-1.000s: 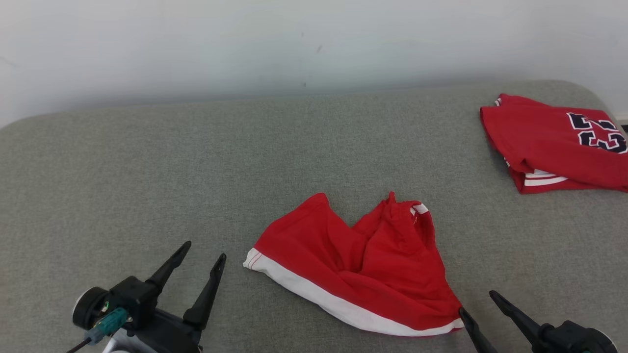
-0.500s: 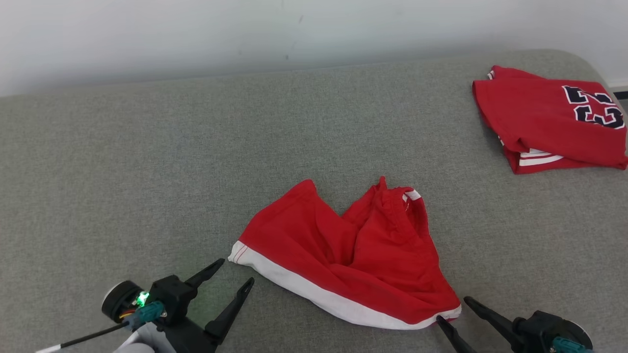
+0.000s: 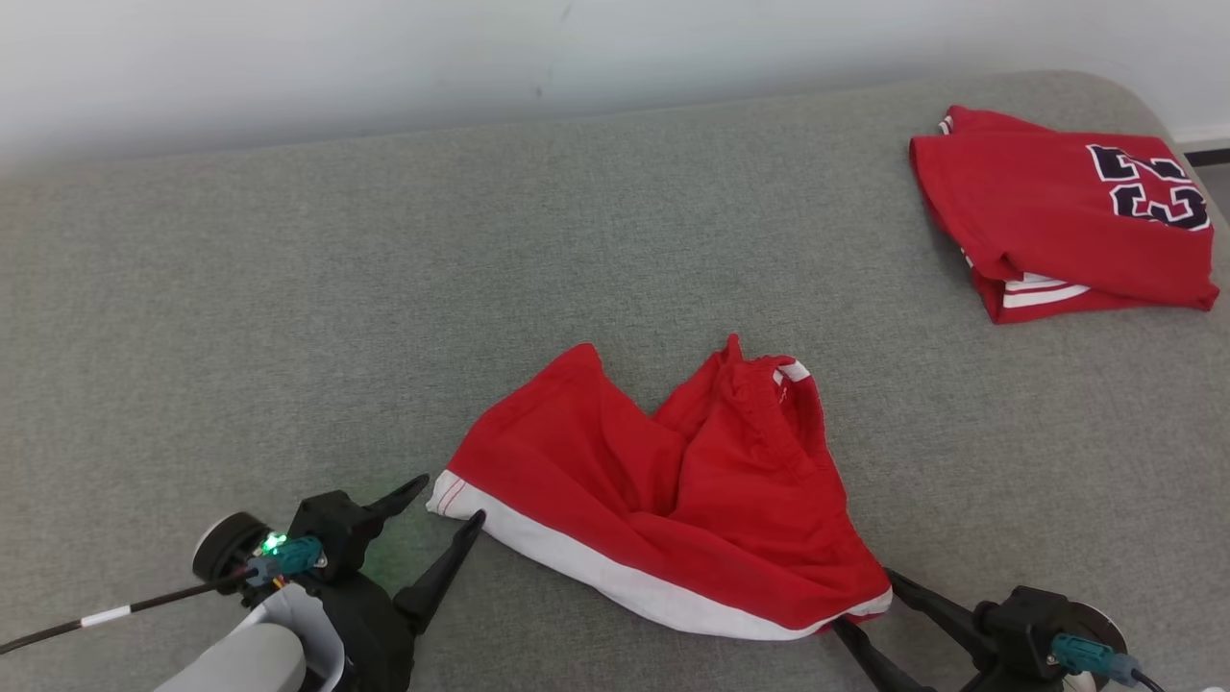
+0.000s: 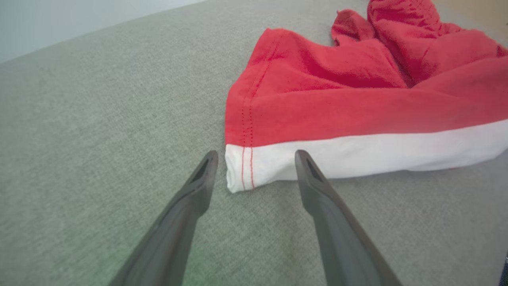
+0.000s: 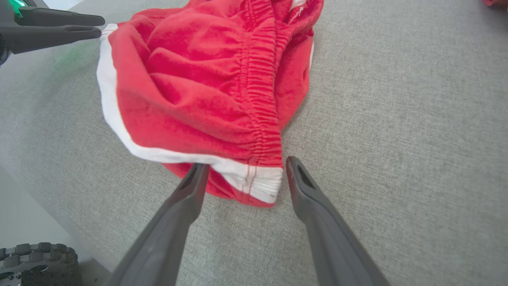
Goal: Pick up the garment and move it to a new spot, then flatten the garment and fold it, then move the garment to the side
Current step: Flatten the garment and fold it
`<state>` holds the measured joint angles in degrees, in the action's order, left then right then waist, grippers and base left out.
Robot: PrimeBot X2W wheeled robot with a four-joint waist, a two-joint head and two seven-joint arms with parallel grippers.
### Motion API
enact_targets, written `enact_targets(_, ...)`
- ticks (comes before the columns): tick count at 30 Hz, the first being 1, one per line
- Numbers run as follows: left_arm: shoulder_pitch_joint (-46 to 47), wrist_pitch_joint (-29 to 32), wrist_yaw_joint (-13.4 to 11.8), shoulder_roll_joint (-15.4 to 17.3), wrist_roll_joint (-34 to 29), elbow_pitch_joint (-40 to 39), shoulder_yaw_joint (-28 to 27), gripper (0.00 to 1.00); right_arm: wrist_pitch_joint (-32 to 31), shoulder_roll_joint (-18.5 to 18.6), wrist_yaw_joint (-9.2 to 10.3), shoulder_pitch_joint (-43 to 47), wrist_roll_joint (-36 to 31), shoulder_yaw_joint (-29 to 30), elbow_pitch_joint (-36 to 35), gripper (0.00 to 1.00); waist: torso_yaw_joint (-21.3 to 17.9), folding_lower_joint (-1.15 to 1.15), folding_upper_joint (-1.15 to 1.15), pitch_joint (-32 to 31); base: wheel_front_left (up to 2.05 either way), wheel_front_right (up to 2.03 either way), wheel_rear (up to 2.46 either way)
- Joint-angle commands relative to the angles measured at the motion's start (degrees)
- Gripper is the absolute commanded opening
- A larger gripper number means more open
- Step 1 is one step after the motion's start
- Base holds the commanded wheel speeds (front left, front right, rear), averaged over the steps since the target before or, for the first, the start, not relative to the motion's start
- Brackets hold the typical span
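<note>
My left gripper [image 3: 450,497] is spread wide, and the white-hemmed corner of the red shorts [image 3: 673,490] lies between its fingers (not pinched). My right gripper [image 3: 862,598] is released too, its fingers on both sides of the opposite corner.

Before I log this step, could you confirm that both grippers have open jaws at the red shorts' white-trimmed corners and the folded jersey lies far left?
Not quite: the head view shows the folded jersey lying far right. The rest holds: the left gripper and right gripper have open jaws at the white-trimmed corners of the shorts.
</note>
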<state>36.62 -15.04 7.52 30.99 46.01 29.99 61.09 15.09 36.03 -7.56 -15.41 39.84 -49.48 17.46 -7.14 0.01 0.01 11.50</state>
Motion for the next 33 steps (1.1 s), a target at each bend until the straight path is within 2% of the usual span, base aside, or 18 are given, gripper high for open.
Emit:
enact_targets(1, 0.46, -0.16, -0.1, -0.15, 0.72, 0.63, 0.65, 1.0, 0.06, -0.08, 0.19, -0.59, 0.49, -0.32, -0.07, 1.0, -0.42, -0.01, -0.01, 0.35, 0.0, 0.0, 0.0)
enact_targets(3, 1.47, -0.17, -0.1, -0.44, 2.5, 1.88, 2.38, 1.0, 0.06, -0.28, 0.19, -1.29, 1.04, -1.33, -0.08, 1.0, -0.74, -0.01, -0.01, 0.55, 0.0, 0.0, 0.0)
enact_targets(4, 1.56, -0.17, -0.1, -0.65, 3.47, 2.46, 3.18, 1.0, 0.06, -0.39, 0.19, -1.69, 1.4, -1.84, -0.03, 0.62, -0.81, -0.01, -0.01, 0.58, 0.0, 0.0, 0.0)
enact_targets(5, 1.8, -0.17, -0.1, -0.75, 4.48, 2.96, 3.88, 0.45, 0.06, -0.61, 0.19, -2.16, 1.93, -2.2, -0.23, 0.12, -0.83, -0.01, -0.01, 0.62, 0.0, 0.0, 0.0)
enact_targets(6, 2.25, -0.17, -0.1, -0.79, 5.33, 3.3, 4.4, 0.07, 0.06, -0.73, 0.19, -2.43, 2.43, -2.55, -0.24, 0.0, -0.82, -0.01, -0.01, 0.62, 0.0, 0.0, 0.0)
enact_targets(7, 2.36, -0.17, -0.1, -0.77, 6.03, 3.75, 4.8, 0.0, 0.06, -0.77, 0.19, -2.65, 2.77, -2.93, -0.43, 0.0, -0.76, -0.01, -0.01, 0.61, 0.0, 0.0, 0.0)
enact_targets(9, 2.55, -0.17, -0.1, -0.95, 6.88, 4.06, 5.65, 0.0, 0.06, -0.76, 0.19, -2.95, 3.63, -3.56, -0.89, 0.0, -0.51, -0.01, -0.01, 0.44, 0.0, 0.0, 0.0)
enact_targets(12, 2.52, -0.17, -0.1, -0.91, 8.54, 3.37, 3.87, 0.0, 0.07, 0.01, 0.19, -2.4, 4.56, -2.97, -2.8, 0.0, 0.11, -0.01, -0.01, -0.32, 0.0, 0.0, 0.0)
enact_targets(20, -1.54, -0.18, -0.11, 1.97, 9.73, -2.61, -6.39, 0.0, 0.06, 1.58, 0.19, 1.85, 5.64, 3.24, -11.15, 0.0, 0.47, -0.01, -0.01, -2.87, 0.0, 0.0, 0.0)
enact_targets(25, -2.83, -0.18, -0.11, 3.24, 10.18, -5.43, -9.83, 0.0, 0.06, 1.05, 0.19, 2.1, 6.65, 5.09, -15.21, 0.0, 0.29, -0.01, -0.01, -4.23, 0.0, 0.0, 0.0)
enact_targets(33, 2.51, -0.13, -0.11, 3.92, 11.67, -6.95, -10.47, 0.0, 0.06, 0.81, 0.19, -2.07, 9.33, 6.02, -17.27, 0.0, 0.45, -0.01, -0.01, -4.77, 0.0, 0.0, 0.0)
